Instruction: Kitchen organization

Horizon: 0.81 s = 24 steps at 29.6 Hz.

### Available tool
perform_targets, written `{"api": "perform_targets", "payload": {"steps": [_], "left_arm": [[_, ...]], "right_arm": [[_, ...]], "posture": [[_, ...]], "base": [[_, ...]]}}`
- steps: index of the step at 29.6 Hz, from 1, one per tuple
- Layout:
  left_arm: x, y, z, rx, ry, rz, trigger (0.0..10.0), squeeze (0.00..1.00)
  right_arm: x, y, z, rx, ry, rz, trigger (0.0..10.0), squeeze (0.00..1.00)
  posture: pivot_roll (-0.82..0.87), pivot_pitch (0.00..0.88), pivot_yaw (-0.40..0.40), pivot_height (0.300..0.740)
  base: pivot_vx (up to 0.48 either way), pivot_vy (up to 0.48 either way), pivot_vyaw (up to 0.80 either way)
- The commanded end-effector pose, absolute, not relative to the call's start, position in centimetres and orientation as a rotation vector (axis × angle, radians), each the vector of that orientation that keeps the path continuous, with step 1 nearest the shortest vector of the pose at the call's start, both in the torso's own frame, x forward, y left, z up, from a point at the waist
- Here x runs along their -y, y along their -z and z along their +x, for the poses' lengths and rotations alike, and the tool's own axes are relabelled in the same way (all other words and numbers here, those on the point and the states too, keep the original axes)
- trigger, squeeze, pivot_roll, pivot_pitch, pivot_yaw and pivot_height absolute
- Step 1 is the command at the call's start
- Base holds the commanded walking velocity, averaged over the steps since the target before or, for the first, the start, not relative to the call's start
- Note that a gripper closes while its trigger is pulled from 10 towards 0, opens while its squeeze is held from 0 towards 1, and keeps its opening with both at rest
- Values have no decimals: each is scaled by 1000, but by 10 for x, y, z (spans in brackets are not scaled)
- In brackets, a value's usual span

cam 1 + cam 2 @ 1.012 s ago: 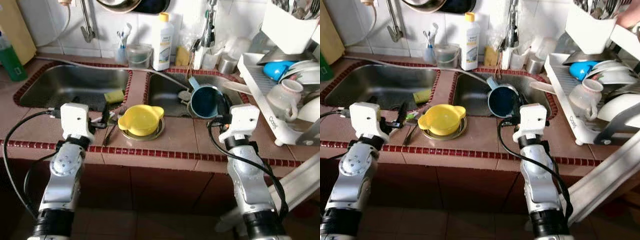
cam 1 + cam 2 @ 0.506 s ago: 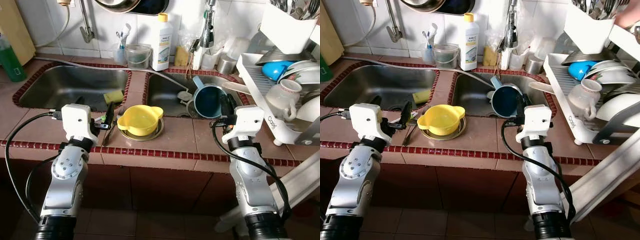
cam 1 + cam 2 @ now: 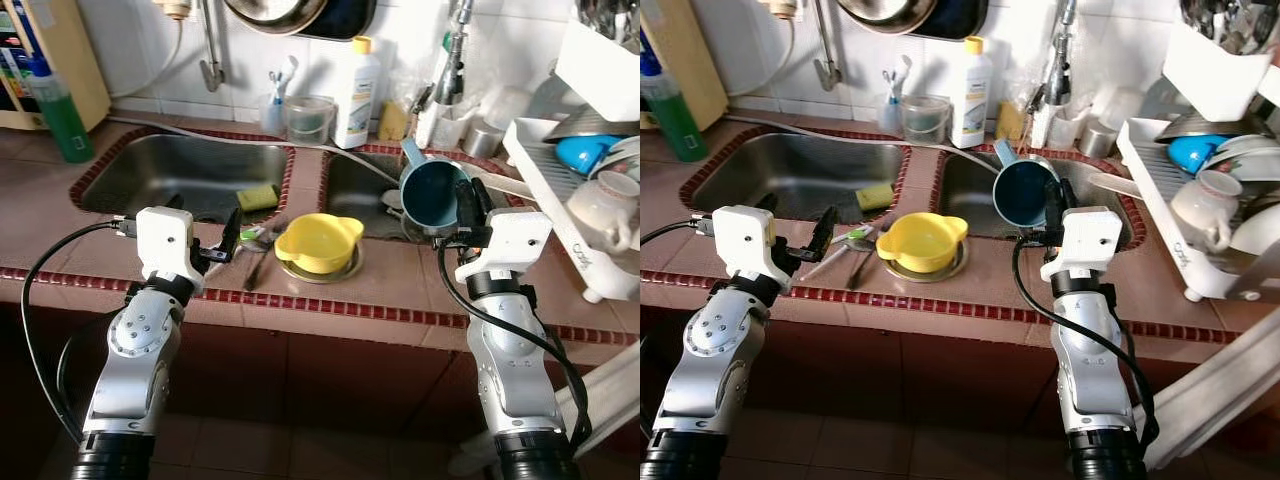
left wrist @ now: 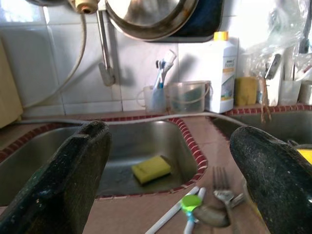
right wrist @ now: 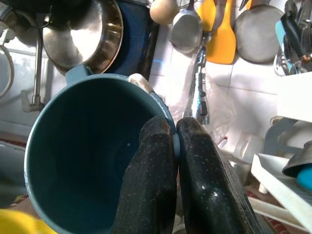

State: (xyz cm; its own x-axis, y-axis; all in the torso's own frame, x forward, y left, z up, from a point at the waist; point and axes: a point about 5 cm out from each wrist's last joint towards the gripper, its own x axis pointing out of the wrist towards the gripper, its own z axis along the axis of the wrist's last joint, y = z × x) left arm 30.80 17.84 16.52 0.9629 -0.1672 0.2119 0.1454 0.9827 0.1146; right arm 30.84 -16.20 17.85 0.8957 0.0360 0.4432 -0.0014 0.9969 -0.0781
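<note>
The right gripper (image 5: 176,146) has its two black fingers (image 5: 151,185) pinched shut on the rim of a blue mug (image 3: 432,197) — one finger inside the wall, one outside. The mug hangs lifted over the near edge of the right sink (image 3: 360,180), tipped on its side so its mouth faces back toward the robot; its handle sticks up at the far-left side, away from the grip.

What the coming move likely turns on is the white dish rack (image 3: 560,170), which lies to the right of the held mug and slightly farther back, already stacked with a white jug (image 3: 603,205) and a blue bowl (image 3: 588,152). The right arm is plainly the nearer one to it.

The left gripper (image 3: 232,237) hovers with fingers (image 4: 73,180) spread wide and empty, low over the counter. Just beyond it lie a fork (image 4: 222,187) and a spoon (image 4: 208,214), long axes running near to far, and to their right a yellow bowl (image 3: 318,241) on a metal plate. A yellow sponge (image 4: 151,168) sits in the left sink (image 3: 180,175).
</note>
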Motion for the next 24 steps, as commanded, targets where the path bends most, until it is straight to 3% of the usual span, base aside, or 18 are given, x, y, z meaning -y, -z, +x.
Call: {"api": "perform_targets", "payload": {"steps": [1, 24], "left_arm": [[-177, -172, 307, 240, 176, 103, 10000, 0], [-174, -173, 305, 234, 195, 106, 10000, 0]], "right_arm": [[164, -183, 306, 484, -5, -71, 10000, 0], [162, -182, 306, 481, -15, -65, 10000, 0]], "posture": [[-86, 0, -8, 740], [-82, 0, -5, 740]], "base": [[0, 307, 0], [0, 315, 0]]}}
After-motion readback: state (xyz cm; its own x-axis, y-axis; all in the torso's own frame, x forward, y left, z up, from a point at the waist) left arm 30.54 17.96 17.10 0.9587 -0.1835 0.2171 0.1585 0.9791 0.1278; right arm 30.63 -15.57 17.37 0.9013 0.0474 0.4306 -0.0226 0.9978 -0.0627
